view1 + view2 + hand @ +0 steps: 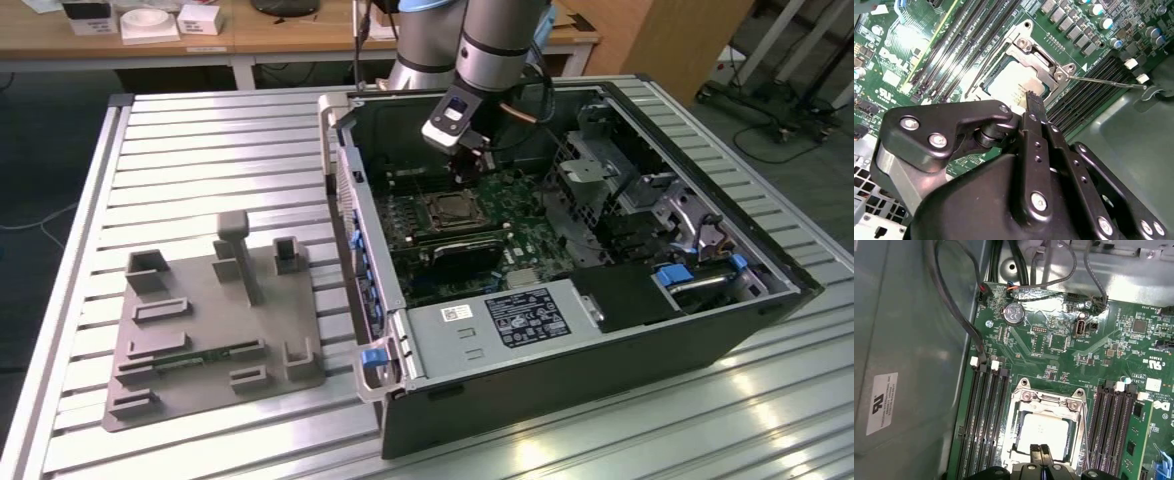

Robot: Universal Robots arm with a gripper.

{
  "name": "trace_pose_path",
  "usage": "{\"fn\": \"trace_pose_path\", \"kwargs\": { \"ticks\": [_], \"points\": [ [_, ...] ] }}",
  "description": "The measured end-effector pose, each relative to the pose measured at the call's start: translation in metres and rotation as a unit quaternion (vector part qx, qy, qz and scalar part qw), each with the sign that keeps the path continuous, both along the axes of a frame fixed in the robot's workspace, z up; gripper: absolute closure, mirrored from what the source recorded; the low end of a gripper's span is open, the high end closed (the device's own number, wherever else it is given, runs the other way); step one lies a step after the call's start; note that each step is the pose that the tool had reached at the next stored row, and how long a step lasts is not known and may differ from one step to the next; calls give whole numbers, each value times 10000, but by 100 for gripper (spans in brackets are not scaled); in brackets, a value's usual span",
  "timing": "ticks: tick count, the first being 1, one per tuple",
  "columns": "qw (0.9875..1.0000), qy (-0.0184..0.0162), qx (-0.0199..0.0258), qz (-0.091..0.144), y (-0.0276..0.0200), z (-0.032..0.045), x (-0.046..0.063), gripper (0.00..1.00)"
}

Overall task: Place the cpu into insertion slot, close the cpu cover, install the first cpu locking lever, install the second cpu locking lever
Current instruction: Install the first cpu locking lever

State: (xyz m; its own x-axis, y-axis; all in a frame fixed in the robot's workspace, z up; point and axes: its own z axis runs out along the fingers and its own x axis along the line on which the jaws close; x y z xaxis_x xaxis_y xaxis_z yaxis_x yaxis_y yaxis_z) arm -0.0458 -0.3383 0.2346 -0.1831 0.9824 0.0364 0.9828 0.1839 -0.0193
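While the clenched, empty gripper (pixel 1042 449) hangs just above the cpu cover (pixel 1046 401), the cpu (pixel 1046 430) sits under that cover. I think the locking lever (pixel 1104 82) beside it wants a slow, straight push.

You have a white rectangular sticker (pixel 881 402) with dark print on the grey metal case wall (pixel 909 315). White lettering marks the green circuit board (pixel 1054 347). A black printed label (pixel 525 315) sits on the silvery power supply box (pixel 467 350). The small words cannot be made out.

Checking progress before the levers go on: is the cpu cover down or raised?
Down. In the first wrist view the cpu cover lies flat as a frame around the cpu, whose silvery top shows through its cut-out.
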Motion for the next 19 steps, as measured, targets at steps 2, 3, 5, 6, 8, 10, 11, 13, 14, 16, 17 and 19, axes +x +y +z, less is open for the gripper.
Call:
{"fn": "trace_pose_path", "kwargs": {
  "ticks": [2,3,5,6,8,10,11,13,14,16,17,19],
  "points": [
    [10000,0,24,74,0,0,0,90],
    [10000,-1,27,83,1,0,0,90],
    [10000,0,28,90,1,-1,1,90],
    [9999,0,29,115,0,0,0,90],
    [9999,0,30,142,0,0,0,90],
    [9999,0,30,145,0,0,0,90],
    [9999,0,30,147,0,0,0,90],
    [9998,0,30,174,0,0,0,90],
    [9998,0,31,175,0,0,0,90],
    [9998,0,31,180,0,0,0,90],
    [9998,0,31,182,0,0,0,90],
    [9998,0,31,205,0,0,0,90]
  ]
}}
